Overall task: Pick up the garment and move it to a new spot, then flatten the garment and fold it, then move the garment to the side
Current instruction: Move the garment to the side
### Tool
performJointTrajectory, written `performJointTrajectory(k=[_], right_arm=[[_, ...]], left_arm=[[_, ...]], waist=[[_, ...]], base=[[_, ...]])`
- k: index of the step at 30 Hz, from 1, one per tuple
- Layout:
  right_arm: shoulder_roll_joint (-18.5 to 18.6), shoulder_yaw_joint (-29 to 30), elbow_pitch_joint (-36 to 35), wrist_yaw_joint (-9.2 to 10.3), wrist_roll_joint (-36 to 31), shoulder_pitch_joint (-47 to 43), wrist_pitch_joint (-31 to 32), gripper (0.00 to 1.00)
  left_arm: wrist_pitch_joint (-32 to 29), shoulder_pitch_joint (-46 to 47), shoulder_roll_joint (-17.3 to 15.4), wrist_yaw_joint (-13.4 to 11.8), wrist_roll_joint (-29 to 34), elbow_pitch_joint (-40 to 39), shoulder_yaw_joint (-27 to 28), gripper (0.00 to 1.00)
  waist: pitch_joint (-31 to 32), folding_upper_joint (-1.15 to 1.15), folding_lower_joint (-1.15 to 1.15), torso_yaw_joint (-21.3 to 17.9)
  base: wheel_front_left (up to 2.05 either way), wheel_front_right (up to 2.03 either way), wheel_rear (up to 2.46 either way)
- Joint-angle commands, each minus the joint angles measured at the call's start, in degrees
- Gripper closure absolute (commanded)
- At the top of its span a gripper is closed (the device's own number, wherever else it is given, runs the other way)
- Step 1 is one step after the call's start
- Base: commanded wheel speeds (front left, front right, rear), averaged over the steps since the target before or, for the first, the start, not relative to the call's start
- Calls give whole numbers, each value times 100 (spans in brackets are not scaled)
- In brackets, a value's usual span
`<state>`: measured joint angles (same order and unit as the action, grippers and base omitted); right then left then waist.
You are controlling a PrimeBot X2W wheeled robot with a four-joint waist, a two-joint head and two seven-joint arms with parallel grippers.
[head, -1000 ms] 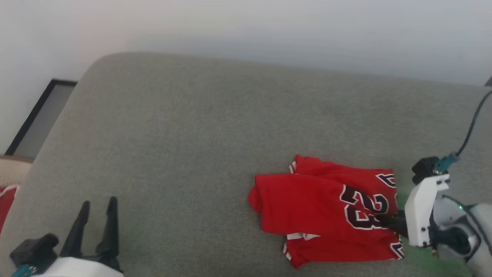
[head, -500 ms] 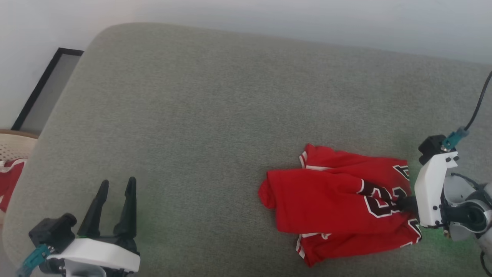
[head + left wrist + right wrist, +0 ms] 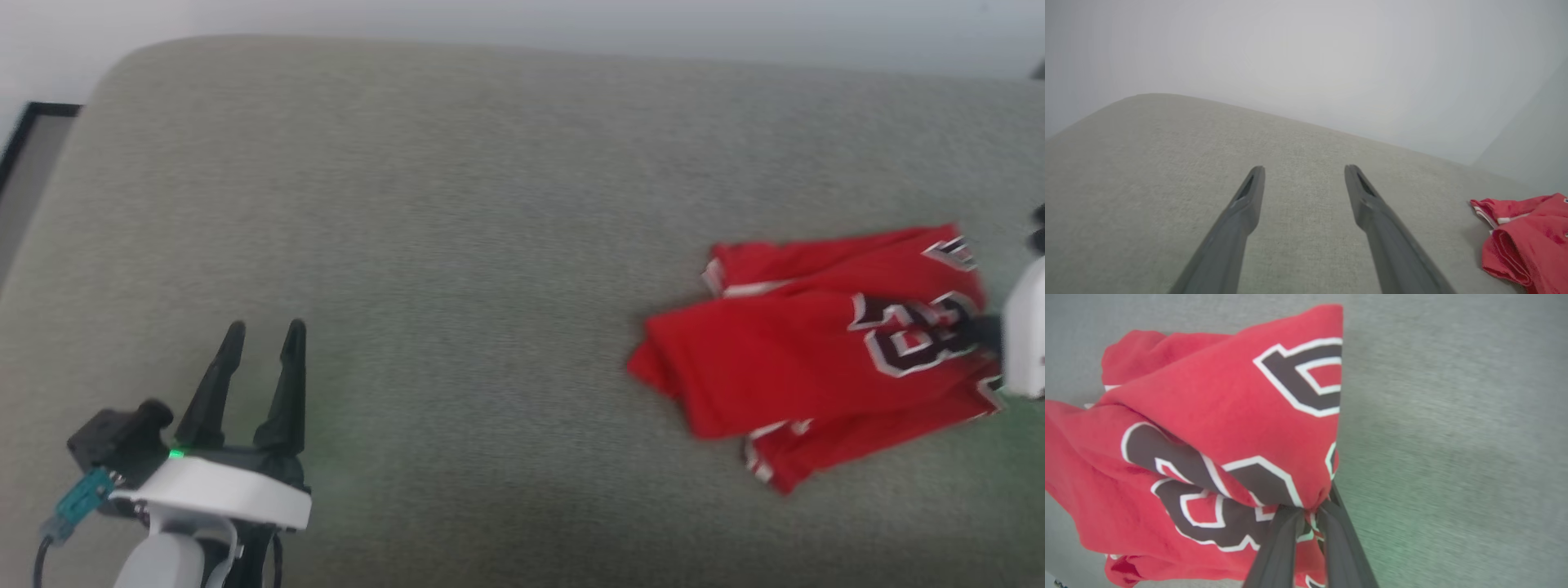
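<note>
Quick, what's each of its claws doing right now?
Left gripper: open, holding nothing.
Right gripper: shut on the folded red jersey T-shirt with black-and-white numbers.

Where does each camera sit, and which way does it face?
Head view: on the head, facing down at the grey cushion; left gripper lower left, right gripper right edge.
Left wrist view: on the left wrist, facing along its open fingers toward the wall.
Right wrist view: on the right wrist, facing its fingers shut on the garment.
All share the garment.
</note>
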<state>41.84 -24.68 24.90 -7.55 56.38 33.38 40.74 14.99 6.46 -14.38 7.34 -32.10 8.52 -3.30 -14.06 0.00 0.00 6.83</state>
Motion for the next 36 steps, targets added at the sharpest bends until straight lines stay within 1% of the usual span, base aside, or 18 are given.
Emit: performJointTrajectory(k=[1,6,13,19,21,29,32,36], right_arm=[[120,96,34,13,-64,125,-71,100],[308,264,104,13,-134,326,-178,100],[608,437,293,12,-275,693,-539,100],[861,444,548,13,-493,1056,-1024,100],[979,456,756,13,-636,1227,-1326,100],[1182,468,1505,12,-1257,1749,-2252,100],[1170,501,1860,13,-1519,1941,-2515,100],[1001,519,2274,12,-1671,2141,-2758,100]], left_arm=[[26,162,-23,13,47,-12,-50,0],[25,382,-32,13,71,-36,-194,0],[25,839,-59,13,152,-95,-530,0],[25,1245,-114,14,213,-126,-839,0],[25,1449,-140,14,224,-117,-1033,0],[25,2055,-206,14,109,-103,-1553,0],[25,2244,-222,14,99,-79,-1671,0],[25,2427,-241,14,61,-43,-1810,0]], waist=[[-128,0,0,-226],[-263,0,0,-496],[-558,0,0,-952],[-851,0,0,-1303],[-993,0,0,-1415],[-1388,0,0,-1557],[-1529,0,0,-1550],[-1692,0,0,-1496]], base=[[0,0,0],[0,0,0],[0,0,0],[0,0,0],[0,0,0],[0,0,0],[0,0,0],[0,0,0]])
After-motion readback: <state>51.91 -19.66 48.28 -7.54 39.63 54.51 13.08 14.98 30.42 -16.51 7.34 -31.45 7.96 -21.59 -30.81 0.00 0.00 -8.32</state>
